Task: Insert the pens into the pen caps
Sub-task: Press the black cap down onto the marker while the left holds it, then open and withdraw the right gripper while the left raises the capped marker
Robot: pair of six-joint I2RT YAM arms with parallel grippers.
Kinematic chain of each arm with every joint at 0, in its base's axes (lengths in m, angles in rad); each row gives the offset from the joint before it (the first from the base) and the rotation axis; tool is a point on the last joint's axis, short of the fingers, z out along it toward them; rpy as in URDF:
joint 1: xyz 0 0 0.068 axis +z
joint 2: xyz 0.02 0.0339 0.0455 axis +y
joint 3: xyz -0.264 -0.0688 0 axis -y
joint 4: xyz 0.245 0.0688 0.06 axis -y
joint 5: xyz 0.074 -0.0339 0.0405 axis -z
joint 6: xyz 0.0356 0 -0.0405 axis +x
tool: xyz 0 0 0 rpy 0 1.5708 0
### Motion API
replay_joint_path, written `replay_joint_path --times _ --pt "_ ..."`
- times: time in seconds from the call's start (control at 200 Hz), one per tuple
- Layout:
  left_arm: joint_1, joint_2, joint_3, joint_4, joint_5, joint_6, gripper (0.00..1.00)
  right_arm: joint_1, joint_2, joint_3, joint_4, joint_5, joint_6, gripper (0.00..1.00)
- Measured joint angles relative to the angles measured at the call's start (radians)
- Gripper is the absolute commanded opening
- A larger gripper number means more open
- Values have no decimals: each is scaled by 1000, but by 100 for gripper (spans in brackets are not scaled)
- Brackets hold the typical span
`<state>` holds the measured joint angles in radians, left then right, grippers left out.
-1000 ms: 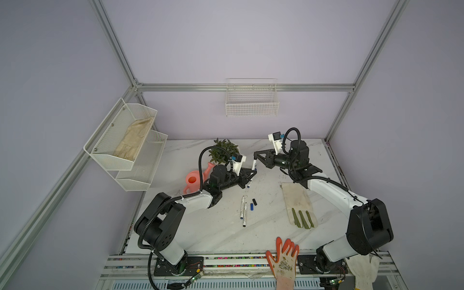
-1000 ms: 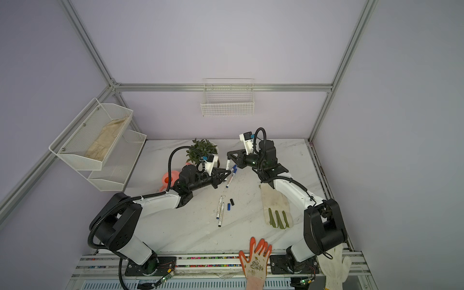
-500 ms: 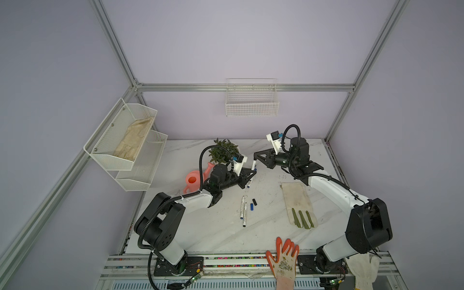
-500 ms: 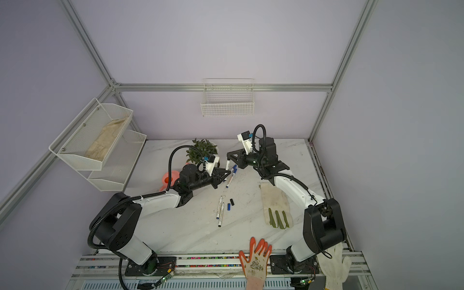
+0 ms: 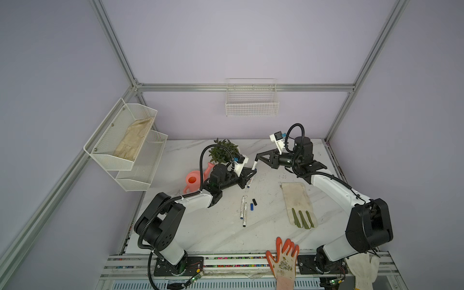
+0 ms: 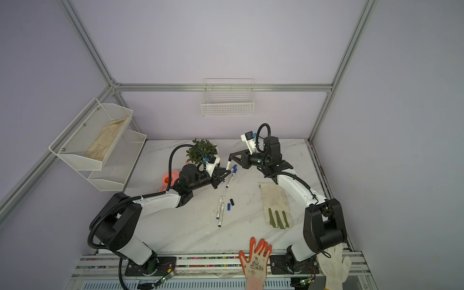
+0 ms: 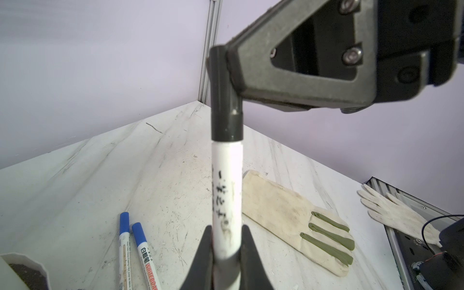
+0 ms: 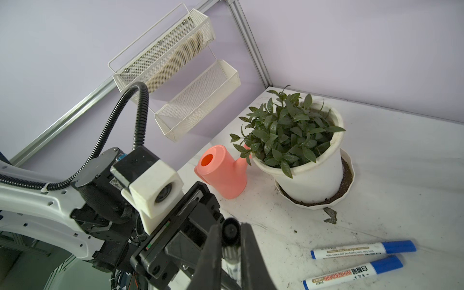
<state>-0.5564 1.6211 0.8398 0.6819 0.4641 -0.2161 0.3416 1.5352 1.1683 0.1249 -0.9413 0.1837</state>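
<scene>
Two eyes up high, one camera riding each wrist.
Both top views look steeply down from over the aluminium front rail (image 5: 226, 261), well back, taking in the whole white marble-patterned bench (image 5: 200, 233) up to the lilac back wall (image 5: 251, 50). The left wrist camera peers close along the left end effector (image 7: 227, 237) toward the far right corner; the right wrist camera looks close past the right end effector (image 8: 230, 237) toward the far left corner. Both wrist views share the two blue-capped white marker pens (image 7: 144, 253).
</scene>
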Motion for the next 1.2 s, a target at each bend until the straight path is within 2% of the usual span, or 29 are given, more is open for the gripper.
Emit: replay_joint_path --times 0.15,0.385,0.655,0.785,0.865,0.945,1.095,1.2 --pt "0 0 0 -18 -15 -1 0 16 14 33 -62 32 -40 0" --pt "5 2 0 -94 -122 -2 0 92 79 93 -124 182 -124 0" --pt "-12 2 7 -199 -304 153 0 103 133 62 -63 220 -63 0" --pt "-12 2 7 -200 -338 174 0 102 153 63 -45 215 -36 0" --pt "-6 2 8 -200 -311 141 0 101 154 63 -42 215 -30 0" --pt "13 2 15 -199 -236 64 0 101 154 65 -33 215 -23 0" --pt "58 48 63 -159 -25 -153 0 100 153 70 0 233 -11 0" --pt "79 113 106 -66 104 -326 0 92 152 73 25 261 -5 0"
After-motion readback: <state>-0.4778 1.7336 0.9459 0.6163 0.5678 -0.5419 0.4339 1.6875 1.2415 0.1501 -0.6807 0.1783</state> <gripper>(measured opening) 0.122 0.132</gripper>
